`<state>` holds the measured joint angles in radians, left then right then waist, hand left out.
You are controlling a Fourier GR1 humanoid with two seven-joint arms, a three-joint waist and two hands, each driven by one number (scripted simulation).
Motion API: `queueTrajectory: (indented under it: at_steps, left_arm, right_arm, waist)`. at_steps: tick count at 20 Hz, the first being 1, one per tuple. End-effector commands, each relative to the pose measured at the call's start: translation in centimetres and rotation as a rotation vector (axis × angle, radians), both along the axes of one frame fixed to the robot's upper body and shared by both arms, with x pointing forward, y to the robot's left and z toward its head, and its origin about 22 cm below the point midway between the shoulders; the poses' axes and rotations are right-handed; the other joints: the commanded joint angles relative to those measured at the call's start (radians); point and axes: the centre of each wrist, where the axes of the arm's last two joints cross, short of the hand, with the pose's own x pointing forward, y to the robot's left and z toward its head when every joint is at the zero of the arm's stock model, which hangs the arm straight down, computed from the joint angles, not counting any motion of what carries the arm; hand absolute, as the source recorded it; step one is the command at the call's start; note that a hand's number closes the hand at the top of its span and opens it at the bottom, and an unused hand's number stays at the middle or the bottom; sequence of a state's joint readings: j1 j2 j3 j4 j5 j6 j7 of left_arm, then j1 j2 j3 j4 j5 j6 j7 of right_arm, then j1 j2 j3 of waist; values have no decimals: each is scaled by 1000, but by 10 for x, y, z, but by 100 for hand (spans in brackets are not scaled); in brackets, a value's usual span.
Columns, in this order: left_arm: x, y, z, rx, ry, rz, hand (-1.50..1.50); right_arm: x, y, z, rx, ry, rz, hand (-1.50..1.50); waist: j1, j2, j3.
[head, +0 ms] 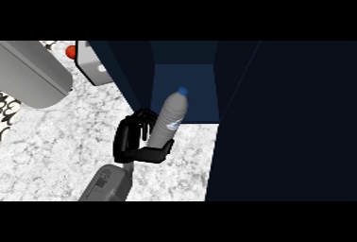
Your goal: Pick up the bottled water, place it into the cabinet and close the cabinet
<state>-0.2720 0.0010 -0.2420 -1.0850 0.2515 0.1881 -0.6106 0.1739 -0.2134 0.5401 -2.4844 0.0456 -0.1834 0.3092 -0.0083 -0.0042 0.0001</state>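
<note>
You are looking at a white speckled surface (55, 151) running up to a dark blue cabinet (279, 123). At the cabinet's open front, the left hand (132, 139) is curling its fingers (143, 118) round the bottled water (169, 116), tilting its blue cap inward.

Bright marble counter (55, 156), dark shadowed cabinet (279, 118) interior, no glare.

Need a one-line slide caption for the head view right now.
Left hand curled round the bottled water, its blue cap tilted toward the open dark-blue cabinet on the marble counter.
</note>
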Motion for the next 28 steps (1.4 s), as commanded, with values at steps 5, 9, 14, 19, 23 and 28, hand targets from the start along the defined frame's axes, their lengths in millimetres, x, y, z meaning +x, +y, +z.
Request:
queueTrajectory:
  at_steps: [5,9,14,19,23,28]
  left_arm:
    - [22,-43,46,-25,28,-3,150]
    - [41,-65,84,7,27,22,150]
    - [49,-76,76,67,43,71,150]
    - [65,-79,75,72,117,102,150]
    - [86,-79,85,49,138,151,150]
    - [97,-71,74,79,160,214,150]
  right_arm:
    - [-30,-12,20,-4,-39,-35,-150]
    - [-11,-4,5,-9,-58,-28,-150]
    - [-28,-15,21,11,-28,-29,-150]
    - [-20,-18,18,8,-32,-34,-150]
    - [-24,-18,12,-3,-25,-21,-150]
    - [-21,-18,14,10,-35,-45,-150]
  waist:
    - [-9,2,0]
    - [-6,3,0]
    - [-13,4,-1]
    - [-15,6,-1]
    - [-30,8,-1]
    - [-21,8,-1]
